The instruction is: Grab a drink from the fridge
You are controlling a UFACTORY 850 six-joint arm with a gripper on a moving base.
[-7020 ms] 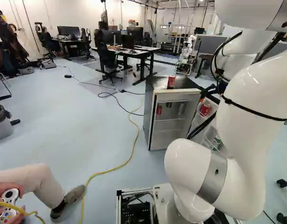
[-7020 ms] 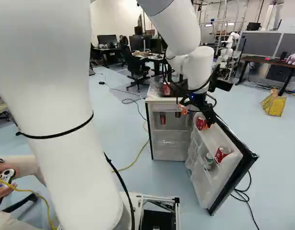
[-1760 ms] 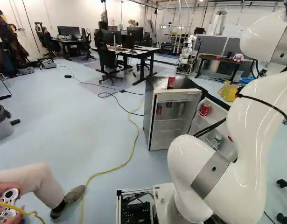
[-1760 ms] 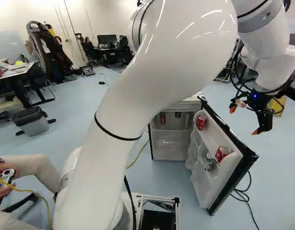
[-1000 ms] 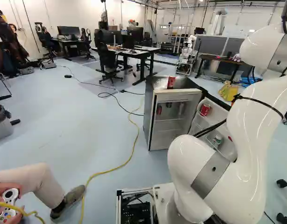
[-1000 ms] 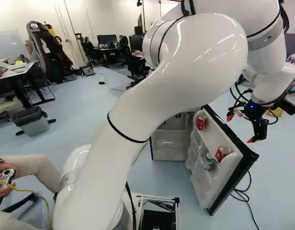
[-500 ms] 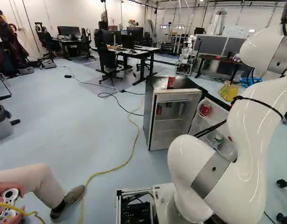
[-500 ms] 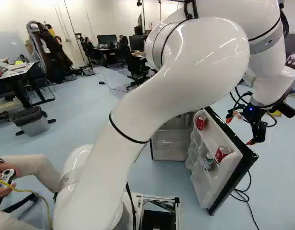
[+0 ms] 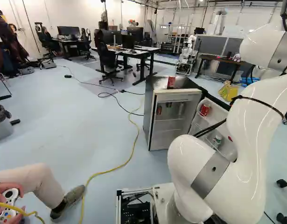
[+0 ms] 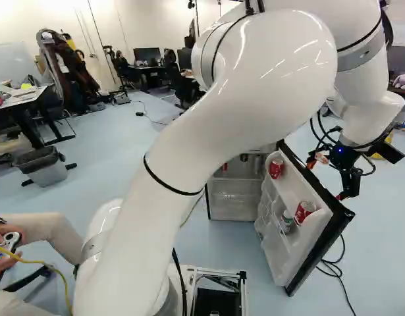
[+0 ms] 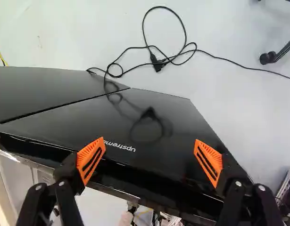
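Swung from the inner to the outer side of the fridge door (image 10: 319, 249) over seven seconds, the white arm (image 10: 242, 85) holds its gripper (image 10: 327, 179) beside that door, fingers parted and empty. Red cans (image 10: 305, 211) sit in the door's inner shelves in both base views; the wrist view shows only its glossy outer face and a looped cable (image 11: 158, 65) beyond. Only the left base view shows a red can (image 9: 171, 81) atop the fridge, behind the door.

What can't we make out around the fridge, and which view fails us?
- Dark item inside the fridge: too small to identify, left base view.
- Its other side, the right base view: partly behind the arm.
- Gap between fingers and door: depth unclear, wrist view.
- Door racks' contents: wrist view shows only the door's outer face.
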